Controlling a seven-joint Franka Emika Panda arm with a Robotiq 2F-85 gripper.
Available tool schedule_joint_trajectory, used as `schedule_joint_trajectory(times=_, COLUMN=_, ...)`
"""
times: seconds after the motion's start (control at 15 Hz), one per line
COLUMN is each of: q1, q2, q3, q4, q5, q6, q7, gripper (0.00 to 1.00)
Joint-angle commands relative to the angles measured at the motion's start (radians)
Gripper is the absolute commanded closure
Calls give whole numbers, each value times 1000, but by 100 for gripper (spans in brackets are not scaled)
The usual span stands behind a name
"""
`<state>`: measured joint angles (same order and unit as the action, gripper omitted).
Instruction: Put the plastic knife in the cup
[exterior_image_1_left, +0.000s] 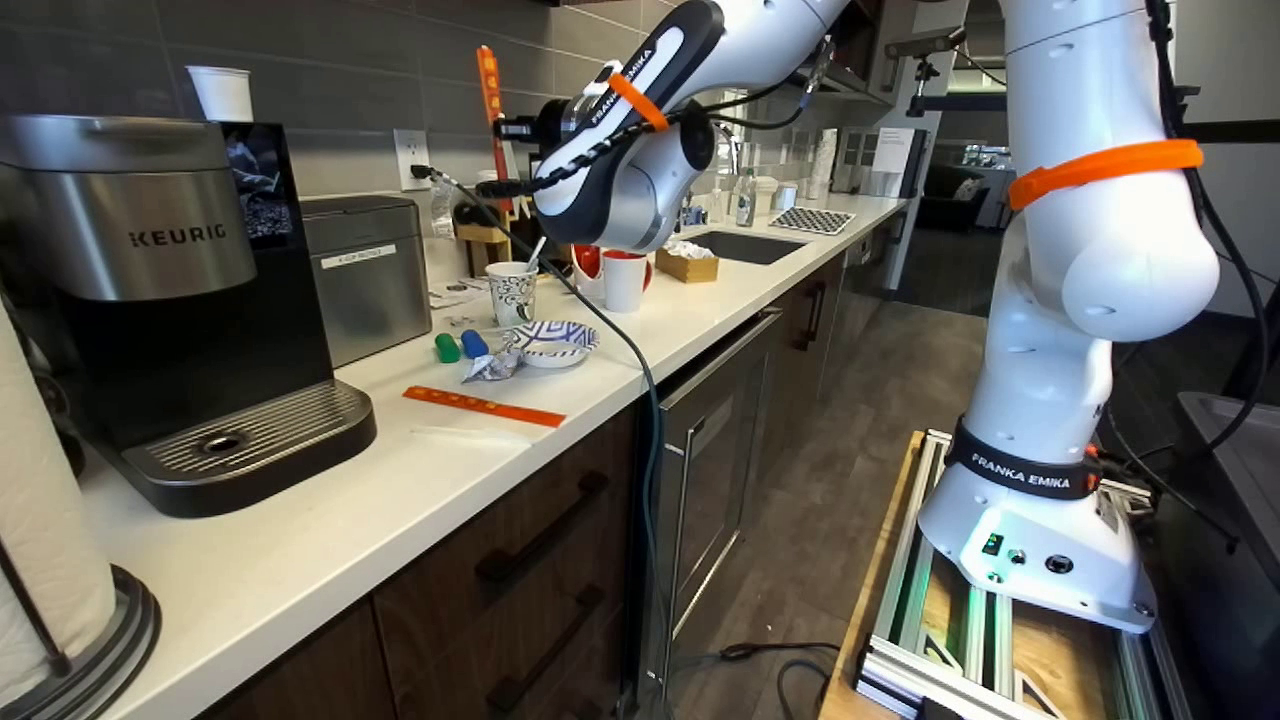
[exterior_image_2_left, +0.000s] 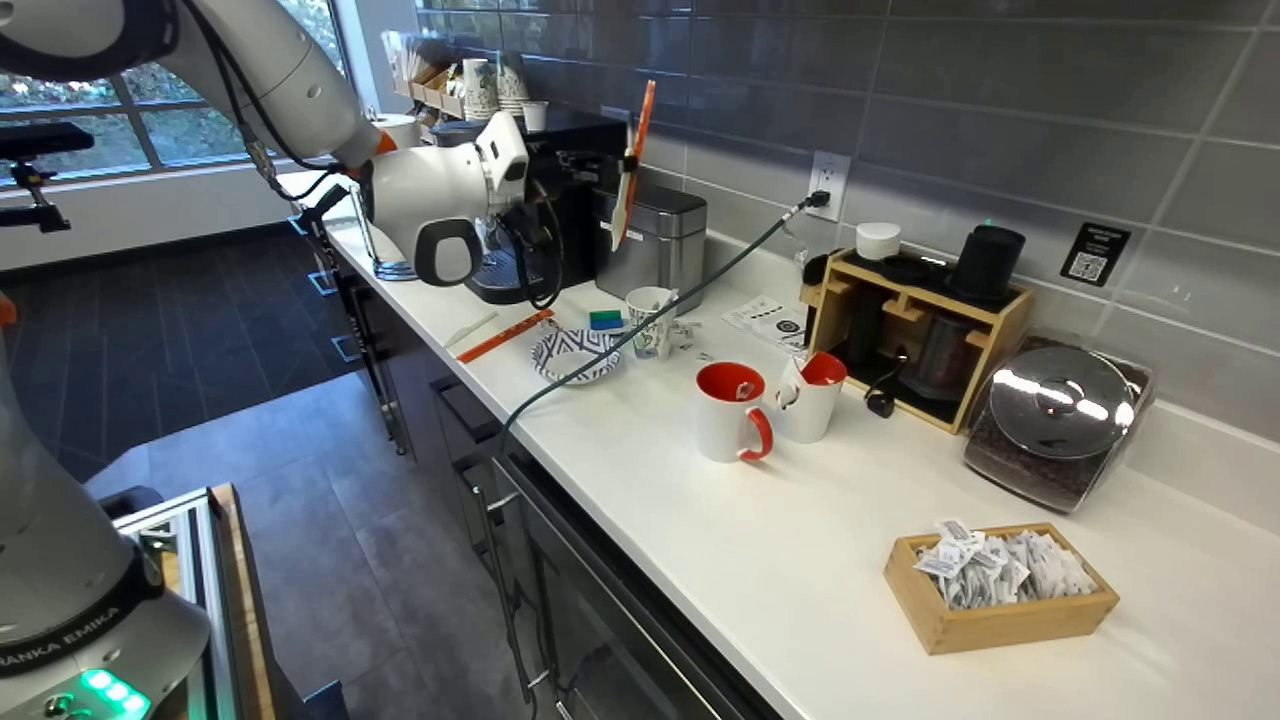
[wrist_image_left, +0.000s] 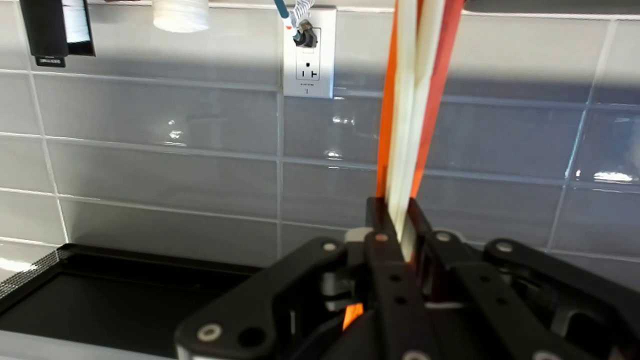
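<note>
My gripper (wrist_image_left: 396, 206) is shut on the plastic knife, a slim white utensil; a slim bright orange strip (wrist_image_left: 437, 85) lies along it in the same grip. I cannot tell whether the two are joined. In both exterior views the orange strip (exterior_image_1_left: 490, 90) (exterior_image_2_left: 642, 125) stands nearly upright, slightly tilted, high above the counter near the tiled wall. I cannot make out a clear tumbler in any view. A patterned paper cup (exterior_image_1_left: 512, 298) with a white utensil in it stands on the counter below; it also shows in an exterior view (exterior_image_2_left: 650, 330).
A dark cable (exterior_image_2_left: 640, 325) runs from the wall outlet across the counter. A patterned bowl (exterior_image_1_left: 555, 345), another orange strip (exterior_image_1_left: 485, 405), a white utensil (exterior_image_1_left: 468, 434), a Keurig machine (exterior_image_1_left: 190, 250), a metal box (exterior_image_2_left: 655, 240) and a red-handled mug (exterior_image_2_left: 728, 420) stand or lie there.
</note>
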<state>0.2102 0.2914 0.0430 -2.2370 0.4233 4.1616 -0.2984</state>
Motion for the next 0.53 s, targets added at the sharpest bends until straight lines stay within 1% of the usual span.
schedule_joint_trajectory(times=0.0, q1=-2, q2=0, q3=0, q4=-1, q5=-4, q6=0, q7=3, gripper=91)
schedule_joint_trajectory(times=0.33, q1=-2, q2=0, q3=0, q4=-1, q5=-4, q6=0, q7=3, gripper=91)
schedule_joint_trajectory(times=0.4, q1=-2, q2=0, q3=0, q4=-1, q5=-4, q6=0, q7=2, gripper=98)
schedule_joint_trajectory(times=0.47, q1=-1, q2=10, q3=-2, q4=6, q5=-3, q6=14, q7=-2, gripper=98)
